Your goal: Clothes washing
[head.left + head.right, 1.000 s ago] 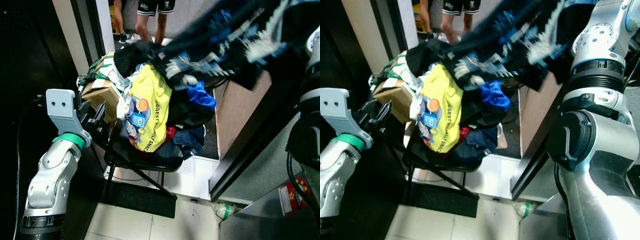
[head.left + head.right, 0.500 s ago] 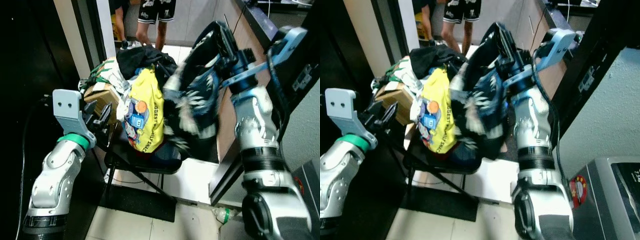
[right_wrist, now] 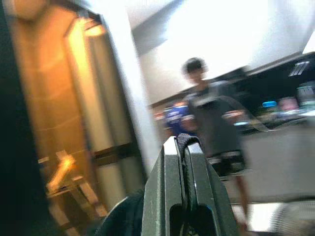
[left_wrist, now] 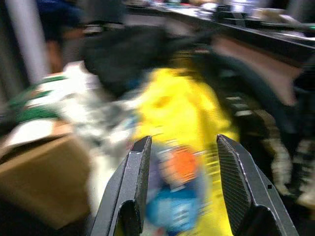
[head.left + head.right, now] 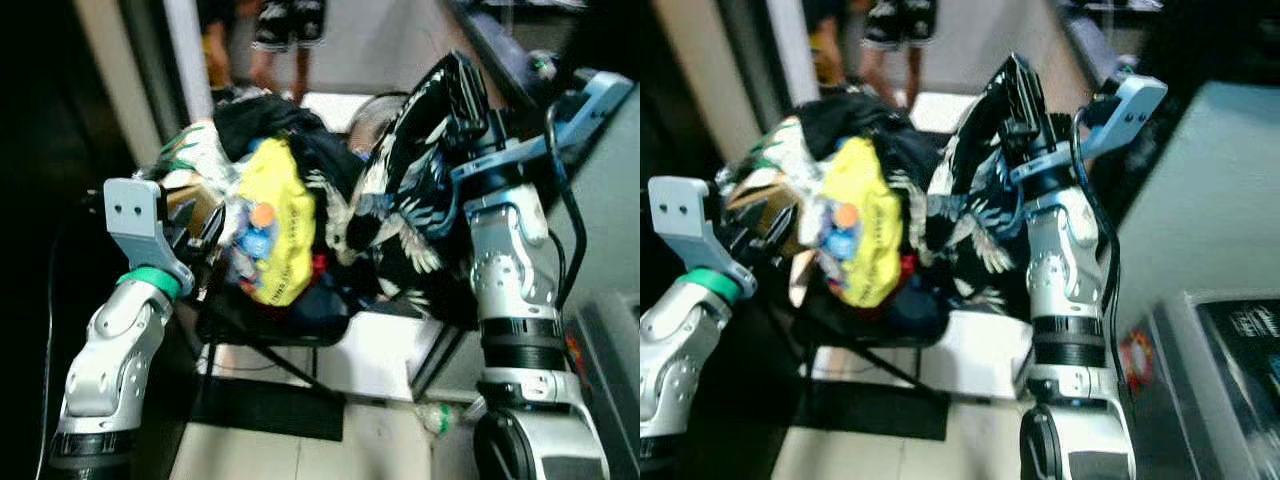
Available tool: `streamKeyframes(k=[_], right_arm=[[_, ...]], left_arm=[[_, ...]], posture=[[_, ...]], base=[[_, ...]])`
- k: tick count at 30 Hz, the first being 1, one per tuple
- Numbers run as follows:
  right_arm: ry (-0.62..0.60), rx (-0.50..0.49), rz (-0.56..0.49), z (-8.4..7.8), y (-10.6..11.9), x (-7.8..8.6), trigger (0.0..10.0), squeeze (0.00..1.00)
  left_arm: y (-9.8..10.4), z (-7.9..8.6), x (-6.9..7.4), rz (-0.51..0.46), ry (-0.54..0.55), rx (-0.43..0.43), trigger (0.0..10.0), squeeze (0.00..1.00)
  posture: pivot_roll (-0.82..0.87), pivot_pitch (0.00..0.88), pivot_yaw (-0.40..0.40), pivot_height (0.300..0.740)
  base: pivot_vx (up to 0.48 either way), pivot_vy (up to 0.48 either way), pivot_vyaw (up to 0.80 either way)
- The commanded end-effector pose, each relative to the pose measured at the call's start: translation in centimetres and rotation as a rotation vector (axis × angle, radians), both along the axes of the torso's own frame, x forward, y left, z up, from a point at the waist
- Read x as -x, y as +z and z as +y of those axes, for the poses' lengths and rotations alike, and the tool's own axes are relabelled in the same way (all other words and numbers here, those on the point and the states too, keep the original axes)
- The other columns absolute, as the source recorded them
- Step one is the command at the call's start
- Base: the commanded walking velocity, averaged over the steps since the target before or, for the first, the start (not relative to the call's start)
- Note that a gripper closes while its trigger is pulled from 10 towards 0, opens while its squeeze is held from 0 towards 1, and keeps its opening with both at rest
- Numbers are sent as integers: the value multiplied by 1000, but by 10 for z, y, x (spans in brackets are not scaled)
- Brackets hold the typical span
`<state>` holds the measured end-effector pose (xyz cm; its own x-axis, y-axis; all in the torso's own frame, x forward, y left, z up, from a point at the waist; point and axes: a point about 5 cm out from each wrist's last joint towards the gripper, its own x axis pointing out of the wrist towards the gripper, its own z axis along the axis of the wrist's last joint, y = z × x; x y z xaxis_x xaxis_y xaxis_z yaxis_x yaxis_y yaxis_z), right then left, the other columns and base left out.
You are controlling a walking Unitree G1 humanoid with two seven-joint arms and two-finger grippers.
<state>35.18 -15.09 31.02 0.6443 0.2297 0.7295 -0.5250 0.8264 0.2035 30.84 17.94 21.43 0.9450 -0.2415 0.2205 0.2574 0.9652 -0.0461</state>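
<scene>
All views motion-blurred. Chair (image 5: 265,322) seat hidden under clothes pile (image 5: 270,200); shirt print illegible. People (image 3: 216,123) indistinct, upper bodies cut off at frame edge in head views.

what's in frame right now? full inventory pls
patterned garment: one, dark blue and white, hanging from the right gripper beside the chair
yellow shirt: one, yellow with a cartoon print, front of the pile
clothes pile: one heap, black, blue, green-white, on the chair
chair: one, black, folding, under the pile
cardboard box: one, brown, on the pile's left side
plastic bottle: one, clear with green, on the floor
people: two, one in grey top and dark shorts, standing behind the chair
left gripper: open, aimed at the yellow shirt
right gripper: shut on the patterned garment, pointing up
</scene>
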Motion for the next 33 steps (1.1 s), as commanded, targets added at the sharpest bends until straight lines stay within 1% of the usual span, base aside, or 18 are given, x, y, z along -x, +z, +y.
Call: streamKeyframes(k=[1,4,11,17,19,21,22,23,24,28,33], right_arm=[[6,-14,-1,1,0,2,10000,0],[17,-22,22,6,-6,3,10000,0],[9,-23,43,6,-11,5,10000,0],[4,-25,51,5,-10,6,10000,0],[13,-28,33,8,-1,5,10000,0],[13,-28,33,8,-1,5,10000,0],[23,-28,19,11,6,4,10000,0],[23,-28,19,11,6,4,10000,0],[32,-29,7,13,11,4,10000,0],[43,-29,-4,16,17,3,10000,0],[63,-26,-9,21,20,3,10000,0]], left_arm=[[1,-2,2,-9,-14,-11,10000,0],[1,-2,3,-8,-17,-17,10000,0],[0,-3,4,-8,-23,-21,10000,0],[0,-4,4,-9,-27,-22,10000,0],[1,-3,3,-11,-26,-22,10000,0],[1,-3,3,-11,-26,-22,10000,0],[2,-3,3,-12,-25,-18,10000,0],[2,-3,3,-12,-25,-18,10000,0],[2,-3,3,-12,-21,-14,10000,0],[3,-2,5,-15,-10,-6,10000,0],[7,5,6,-34,25,-2,10000,0]], posture=[[69,3,47,740],[80,2,40,740],[78,4,40,740],[79,4,39,740],[79,3,37,740],[79,3,37,740],[81,3,36,740],[81,3,36,740],[81,3,36,740],[87,2,30,740],[92,2,24,740]], base=[[0,0,-800],[0,0,-800],[0,0,-800],[0,0,-800],[0,0,-800],[0,0,-800],[0,0,-800],[0,0,-800],[0,0,-800],[0,0,-800],[0,0,-800]])
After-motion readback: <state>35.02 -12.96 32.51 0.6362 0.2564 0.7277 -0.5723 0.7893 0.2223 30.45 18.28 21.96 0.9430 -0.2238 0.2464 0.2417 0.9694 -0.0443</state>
